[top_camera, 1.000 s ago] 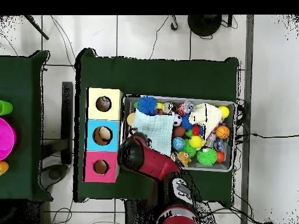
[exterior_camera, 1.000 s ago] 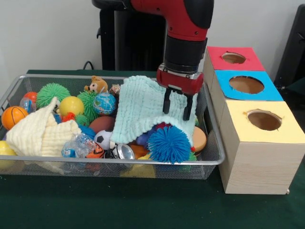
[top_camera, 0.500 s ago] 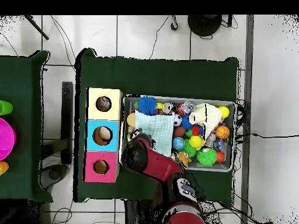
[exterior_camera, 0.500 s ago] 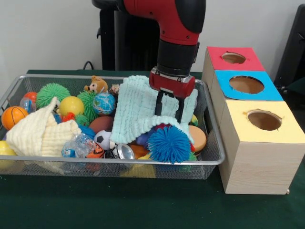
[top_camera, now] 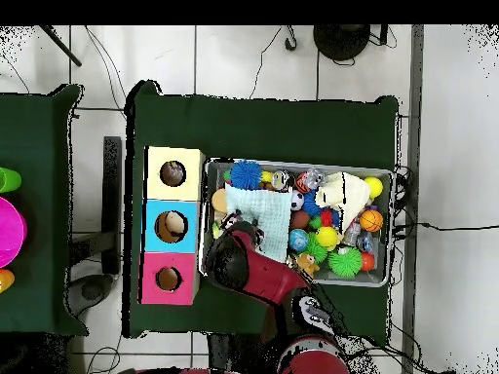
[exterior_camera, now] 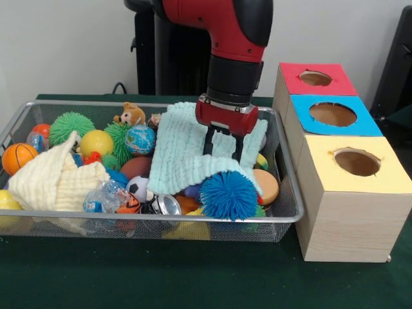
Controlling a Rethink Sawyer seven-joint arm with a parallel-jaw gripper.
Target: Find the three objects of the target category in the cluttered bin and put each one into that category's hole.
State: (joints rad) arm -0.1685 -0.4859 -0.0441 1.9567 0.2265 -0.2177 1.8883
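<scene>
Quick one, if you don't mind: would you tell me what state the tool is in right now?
Tool: open, its two fingers apart and pointing down onto the pale green cloth in the wire bin; nothing held.

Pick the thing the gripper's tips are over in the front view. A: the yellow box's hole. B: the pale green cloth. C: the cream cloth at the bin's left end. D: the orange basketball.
B: the gripper hangs with its two fingers apart right in front of the pale green cloth, just above the blue spiky ball.
</scene>
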